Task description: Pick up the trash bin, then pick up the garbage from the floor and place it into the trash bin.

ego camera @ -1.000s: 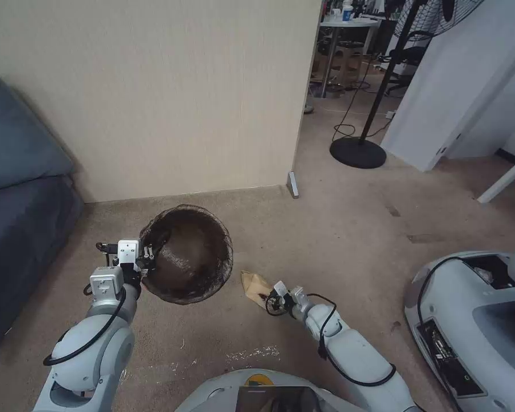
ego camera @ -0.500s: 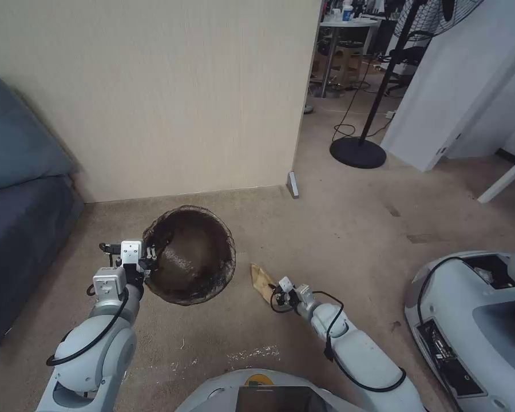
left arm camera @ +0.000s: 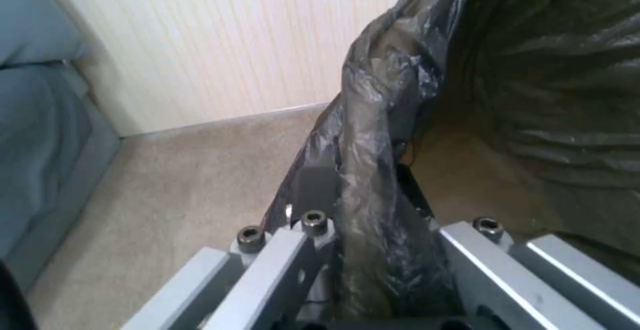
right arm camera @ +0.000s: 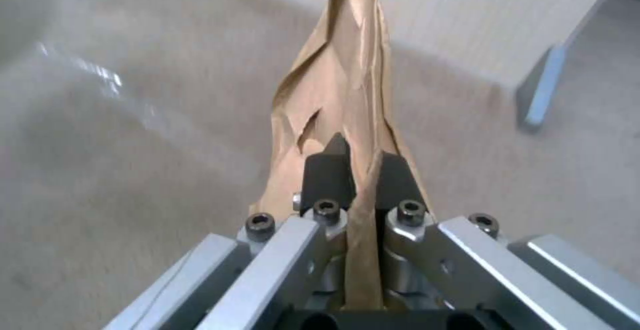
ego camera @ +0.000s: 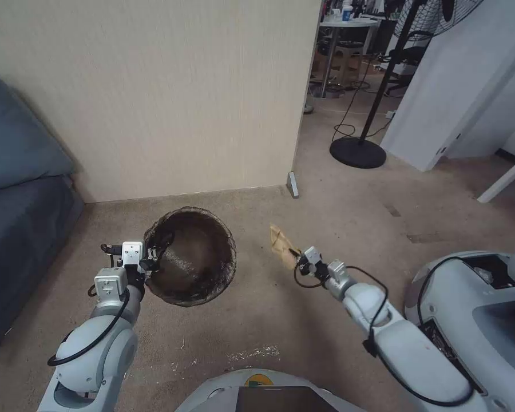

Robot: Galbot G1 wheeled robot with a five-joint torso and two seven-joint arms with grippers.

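Trash bin (ego camera: 191, 254) is held up in front of the beige partition wall (ego camera: 154, 97), its dark bag (left arm camera: 380, 135) folded over the rim, mouth facing up toward the head camera. Left gripper (ego camera: 149, 260) is clamping the bin's near-left rim; in the left wrist view the fingers (left arm camera: 313, 190) are pinching the bag-covered edge between them. Right gripper (ego camera: 299, 262) is hanging just right of the bin, clenched on the garbage, a crumpled tan paper bag (ego camera: 280, 243) sticking up past its tips. In the right wrist view the dark pads (right arm camera: 327, 175) are squeezing the paper bag (right arm camera: 347, 85) flat, with carpet (right arm camera: 133, 170) below. Paper bag is apart from the bin, not over its opening. Blue sofa (ego camera: 17, 189) is standing at far left, fan base (ego camera: 357, 153) beyond the wall's end.
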